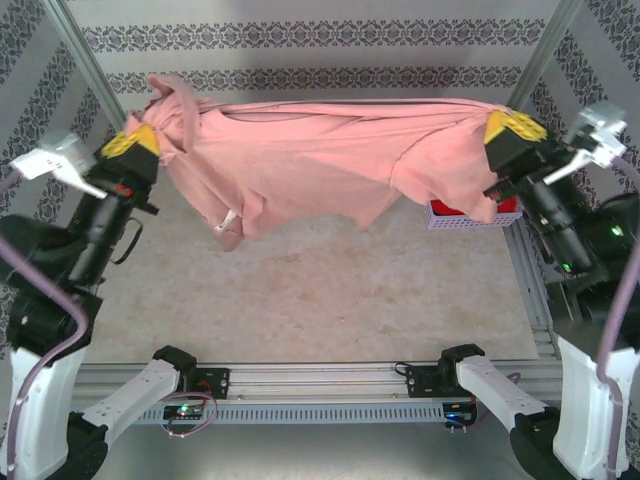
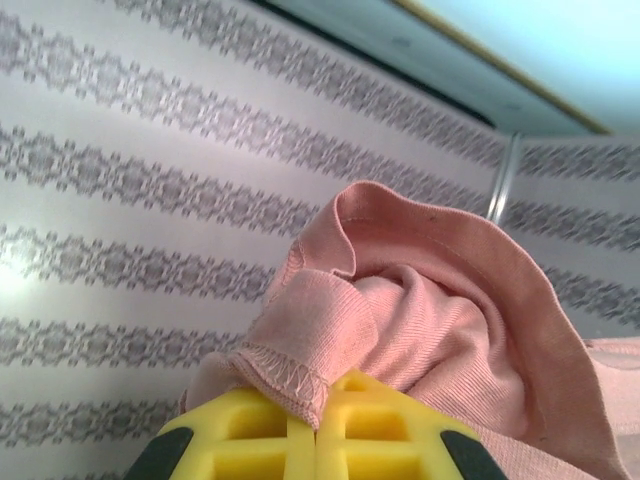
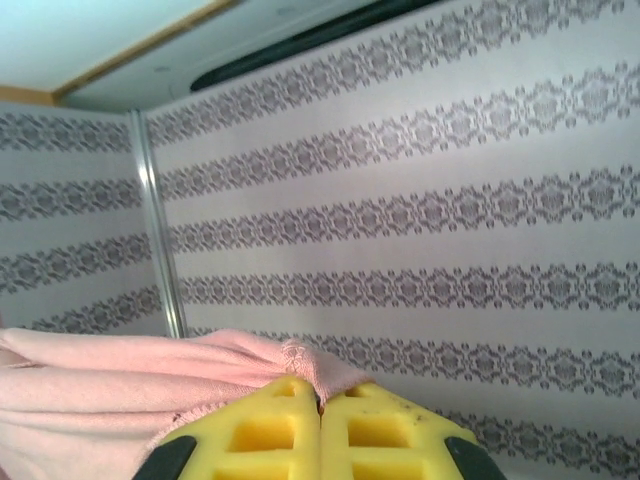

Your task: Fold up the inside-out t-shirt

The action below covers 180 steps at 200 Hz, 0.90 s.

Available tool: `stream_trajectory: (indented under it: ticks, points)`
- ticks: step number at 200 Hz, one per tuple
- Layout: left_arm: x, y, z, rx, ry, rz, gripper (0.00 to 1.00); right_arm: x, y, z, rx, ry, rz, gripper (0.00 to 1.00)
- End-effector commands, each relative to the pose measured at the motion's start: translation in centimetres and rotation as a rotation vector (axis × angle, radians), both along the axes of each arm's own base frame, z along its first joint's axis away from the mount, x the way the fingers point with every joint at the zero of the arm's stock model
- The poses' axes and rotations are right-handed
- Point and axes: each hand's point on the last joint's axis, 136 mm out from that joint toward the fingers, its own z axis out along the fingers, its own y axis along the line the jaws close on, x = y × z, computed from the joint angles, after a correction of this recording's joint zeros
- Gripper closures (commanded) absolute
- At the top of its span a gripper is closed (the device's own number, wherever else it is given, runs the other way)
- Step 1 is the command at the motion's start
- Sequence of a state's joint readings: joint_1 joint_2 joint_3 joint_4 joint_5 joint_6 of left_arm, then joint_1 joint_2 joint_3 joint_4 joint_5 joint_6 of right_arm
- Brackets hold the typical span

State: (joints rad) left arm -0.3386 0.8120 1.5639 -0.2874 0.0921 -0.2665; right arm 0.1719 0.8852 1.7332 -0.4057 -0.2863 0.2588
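Left hand (image 1: 148, 138) and right hand (image 1: 500, 128) are each clamped on the inside-out t-shirt (image 1: 300, 150), their yellow fingers pressed together with a pinch of pink cloth between them. Beneath them the beige table (image 1: 320, 300) lies bare across its near half. The t-shirt hangs in the air over the table's far half, pulled out wide from the left edge to the right edge, its top line nearly level and its lower part sagging in loose folds; the longest fold droops near the left side. From the left wrist, the left hand (image 2: 318, 425) grips a stitched hem, with the t-shirt (image 2: 430, 320) bunched up just beyond the fingertips. From the right wrist, the right hand (image 3: 320, 410) bites a seamed edge, and the t-shirt (image 3: 90, 390) trails off to the left. A white perforated basket (image 1: 450, 220) sits at the table's far right corner, partly behind the hanging cloth, with a red garment (image 1: 445, 208) inside. A small white label (image 1: 230, 222) shows on the drooping fold
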Motion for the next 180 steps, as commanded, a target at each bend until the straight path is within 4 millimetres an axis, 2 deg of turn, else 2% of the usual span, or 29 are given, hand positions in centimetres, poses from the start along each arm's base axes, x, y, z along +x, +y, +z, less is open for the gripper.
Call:
stream_trajectory:
  ticks: [1, 24, 39, 53, 76, 97, 106, 114, 116, 118, 122, 131, 137, 138, 151, 156, 168, 178, 180]
  points:
    - [0.8, 0.5, 0.0, 0.002, 0.059, 0.035, 1.0, -0.8, -1.1, 0.9, 0.006, -0.007, -0.059, 1.0]
    - [4.8, 0.8, -1.9, 0.039, 0.171, 0.13, 1.0, 1.5, -2.4, 0.5, -0.011, 0.031, -0.165, 1.0]
    - [8.3, 0.5, -3.5, 0.082, 0.234, 0.19, 1.0, 4.7, -3.2, -0.4, -0.029, 0.075, -0.246, 1.0]
    - [12.1, 0.1, -5.5, 0.129, 0.3, 0.243, 1.0, 9.0, -3.5, -1.8, -0.052, 0.133, -0.306, 1.0]
    - [19.2, -0.8, -10.5, 0.21, 0.415, 0.32, 1.0, 17.6, -3.0, -5.7, -0.095, 0.242, -0.346, 1.0]
    - [25.8, -0.4, -16.3, 0.227, 0.515, 0.384, 0.97, 26.9, -1.9, -11.5, -0.122, 0.368, -0.351, 1.0]
    - [28.9, -0.1, -19.2, 0.223, 0.56, 0.401, 0.93, 31.0, -1.3, -14.6, -0.136, 0.434, -0.352, 1.0]
    - [31.6, 0.1, -21.8, 0.217, 0.6, 0.414, 0.9, 34.9, -1.0, -18.3, -0.157, 0.512, -0.361, 1.0]
    - [32.2, 0.1, -22.5, 0.217, 0.61, 0.415, 0.9, 35.8, -0.9, -19.2, -0.162, 0.53, -0.364, 0.99]
    - [32.9, 0.0, -23.2, 0.219, 0.621, 0.414, 0.89, 36.0, -0.9, -19.2, -0.161, 0.531, -0.366, 0.98]
    - [34.2, 0.1, -24.5, 0.219, 0.64, 0.419, 0.87, 38.3, -0.6, -21.8, -0.174, 0.583, -0.364, 0.95]
    - [37.0, 0.0, -27.7, 0.214, 0.698, 0.415, 0.79, 41.2, -0.3, -25.3, -0.197, 0.661, -0.366, 0.9]
    - [38.7, -0.2, -29.5, 0.212, 0.745, 0.393, 0.7, 42.9, -0.2, -27.4, -0.208, 0.707, -0.37, 0.8]
    - [38.9, -0.2, -29.8, 0.212, 0.754, 0.389, 0.68, 43.2, -0.1, -28.2, -0.214, 0.724, -0.369, 0.79]
    - [41.2, -0.6, -33.3, 0.223, 0.882, 0.345, 0.54, 44.9, 0.1, -31.3, -0.251, 0.801, -0.376, 0.61]
    - [41.6, -0.8, -33.7, 0.228, 0.915, 0.329, 0.49, 45.0, 0.2, -32.4, -0.269, 0.837, -0.377, 0.56]
    - [41.4, -0.9, -34.6, 0.248, 0.983, 0.312, 0.42, 44.1, 0.4, -34.2, -0.31, 0.913, -0.367, 0.49]
    - [40.2, -0.9, -34.9, 0.253, 1.009, 0.294, 0.34, 42.8, 1.1, -36.0, -0.342, 0.973, -0.348, 0.45]
    - [39.9, -1.0, -34.9, 0.25, 1.012, 0.288, 0.32, 42.4, 1.2, -36.0, -0.345, 0.978, -0.343, 0.42]
